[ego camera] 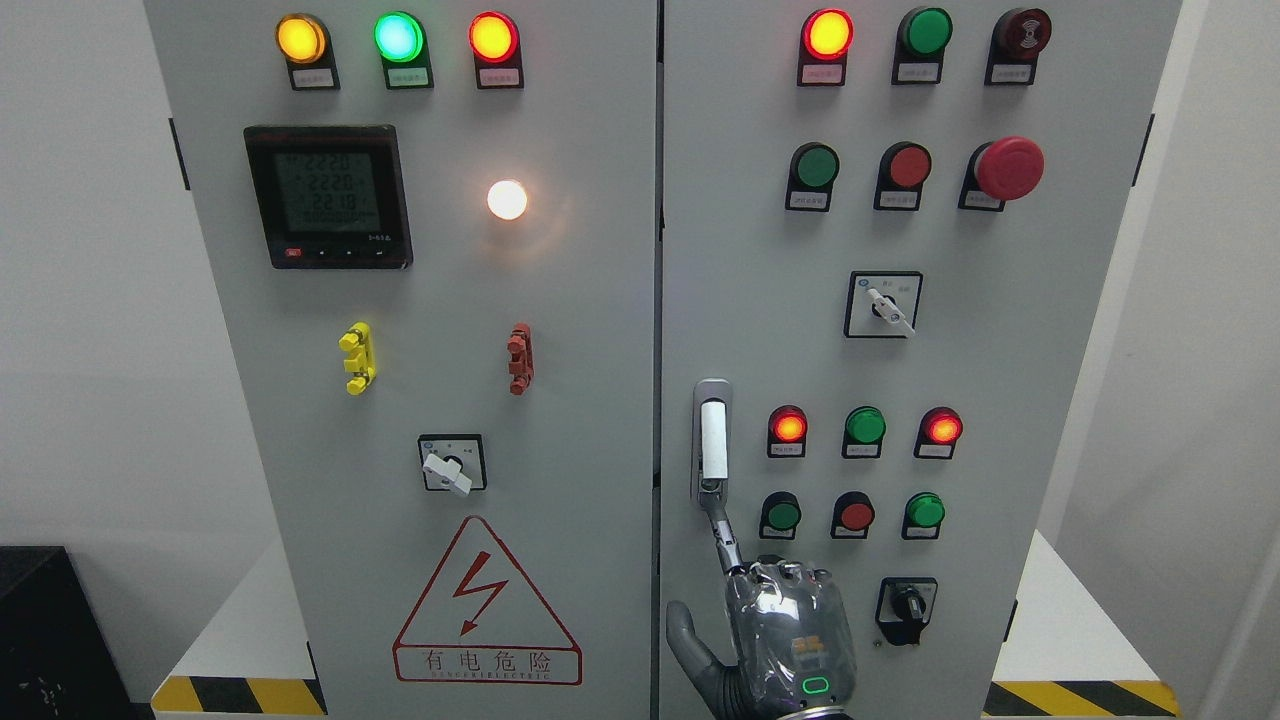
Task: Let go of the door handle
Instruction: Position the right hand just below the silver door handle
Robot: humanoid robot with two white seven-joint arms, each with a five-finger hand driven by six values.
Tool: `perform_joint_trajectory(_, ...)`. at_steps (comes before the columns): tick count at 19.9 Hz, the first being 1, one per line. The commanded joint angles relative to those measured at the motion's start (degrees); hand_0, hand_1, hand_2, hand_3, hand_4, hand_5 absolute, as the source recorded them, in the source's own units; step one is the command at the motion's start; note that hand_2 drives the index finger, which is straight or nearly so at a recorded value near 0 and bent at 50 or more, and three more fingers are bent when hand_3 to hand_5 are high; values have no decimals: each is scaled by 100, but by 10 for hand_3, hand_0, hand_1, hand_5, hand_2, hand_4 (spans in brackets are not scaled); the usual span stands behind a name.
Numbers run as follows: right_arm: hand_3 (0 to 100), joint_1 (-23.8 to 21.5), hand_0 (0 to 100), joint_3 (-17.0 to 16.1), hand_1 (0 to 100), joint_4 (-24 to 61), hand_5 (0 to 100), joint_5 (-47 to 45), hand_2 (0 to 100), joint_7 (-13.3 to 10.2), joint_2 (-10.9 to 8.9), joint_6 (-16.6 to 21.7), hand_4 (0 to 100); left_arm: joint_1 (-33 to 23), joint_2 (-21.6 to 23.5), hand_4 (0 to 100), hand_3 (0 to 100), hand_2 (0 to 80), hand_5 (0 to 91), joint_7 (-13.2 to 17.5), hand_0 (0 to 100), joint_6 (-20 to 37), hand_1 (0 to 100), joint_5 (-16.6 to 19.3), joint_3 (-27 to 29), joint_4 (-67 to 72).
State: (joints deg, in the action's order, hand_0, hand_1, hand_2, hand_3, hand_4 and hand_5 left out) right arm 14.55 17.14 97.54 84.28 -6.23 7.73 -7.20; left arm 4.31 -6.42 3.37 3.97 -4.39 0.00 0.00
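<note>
The door handle (712, 440) is a white lever in a grey recessed plate, upright on the left edge of the right cabinet door (1000, 380). My right hand (728, 555) rises from the bottom edge, right of the middle, back facing me. Its index finger (720, 520) stretches up and its tip touches the lower end of the handle. The thumb (688, 635) is spread out to the left. The hand is not wrapped around the handle. Both doors look shut. The left arm is out of view.
The right door carries lit and unlit push buttons, a red emergency button (1008, 167), a rotary switch (884, 304) and a key switch (907, 608) near my hand. The left door (420, 400) has a meter, lamps, a selector and a warning triangle. Yellow-black floor tape runs along the cabinet's base.
</note>
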Motion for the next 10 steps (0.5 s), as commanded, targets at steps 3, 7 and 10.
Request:
perform_joint_trajectory(3, 999, -22, 479, 8, 309, 46, 941, -8, 0, -36, 0, -1, 895, 0, 0, 14, 88, 22, 0, -3, 0, -1, 0, 0, -123, -114)
perform_joint_trajectory(7, 999, -22, 478, 17, 308, 134, 941, -8, 0, -45, 0, -1, 896, 0, 0, 13, 89, 21, 0, -3, 0, -1, 0, 0, -123, -114)
perform_joint_trajectory(10, 998, -31, 477, 26, 308, 256, 941, -8, 0, -62, 0, 17, 896, 0, 0, 13, 87, 21, 0, -3, 0, -1, 0, 0, -123, -114)
